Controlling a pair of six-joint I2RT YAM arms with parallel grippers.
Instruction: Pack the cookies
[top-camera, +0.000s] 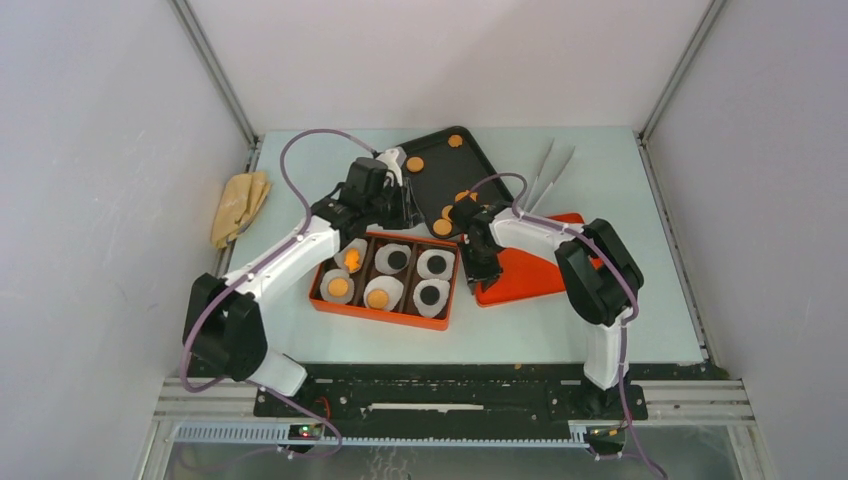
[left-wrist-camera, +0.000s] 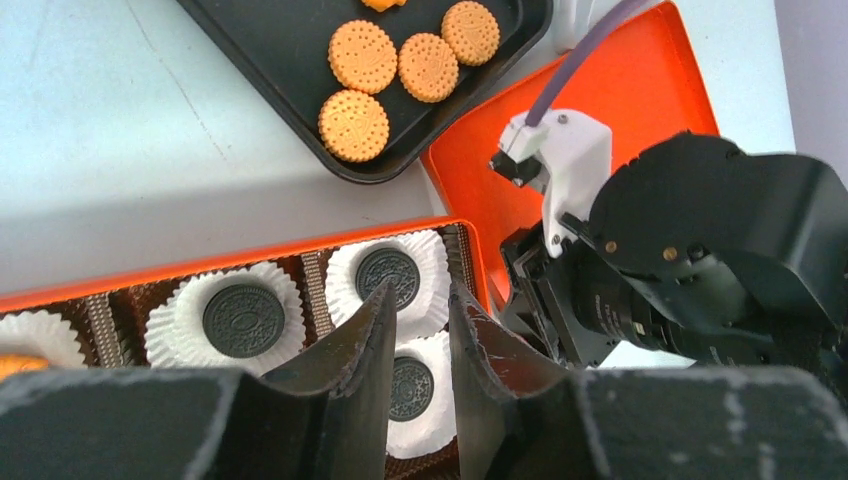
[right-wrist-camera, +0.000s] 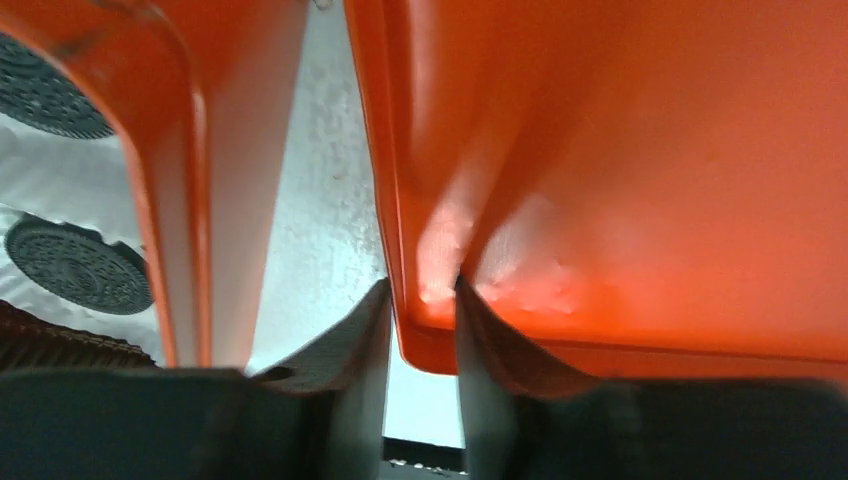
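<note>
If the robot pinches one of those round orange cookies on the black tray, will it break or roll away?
The round orange cookie looks thin and dry, so it is probably stiff but might snap under a hard pinch. It lies flat on the black tray, so it likely won't roll, though a push could slide it.

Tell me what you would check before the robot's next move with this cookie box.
1. Every paper cup of the orange box holds one of the cookies: ok.
2. Left gripper empty, jaws apart: ok.
3. Left gripper clear of the box, should the orange lid go on: not ok, it hangs above it.
4. Right gripper astride the orange lid's rim: ok.
5. Its hold on that rim firm: cannot tell.
6. Black tray emptied: not ok, cookies lie on it.
</note>
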